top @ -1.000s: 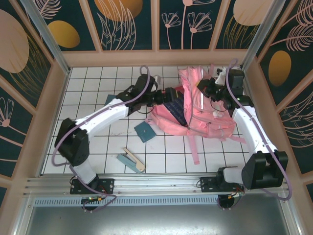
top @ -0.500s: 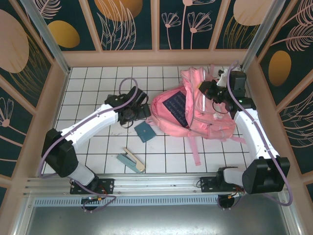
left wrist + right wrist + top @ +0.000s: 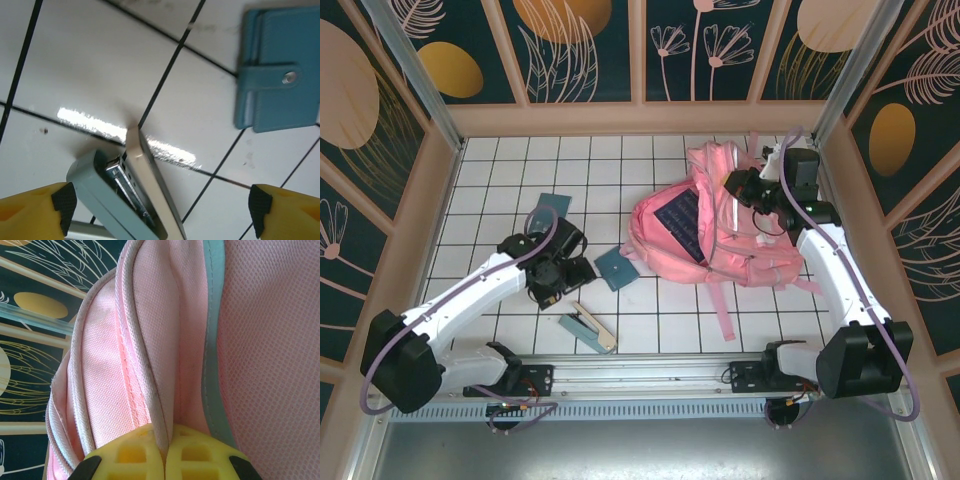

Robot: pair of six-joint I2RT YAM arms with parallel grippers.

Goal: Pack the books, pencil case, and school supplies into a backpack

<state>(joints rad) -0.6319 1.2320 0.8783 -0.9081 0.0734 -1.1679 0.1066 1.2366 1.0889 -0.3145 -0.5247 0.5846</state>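
Now the left gripper (image 3: 161, 207), jaws apart, should centre over the stapler (image 3: 95, 192); the right gripper (image 3: 165, 455) holds the backpack (image 3: 250, 340) edge clamped.

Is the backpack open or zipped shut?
Open: a navy book shows inside the backpack, its rim pinched by the right gripper.
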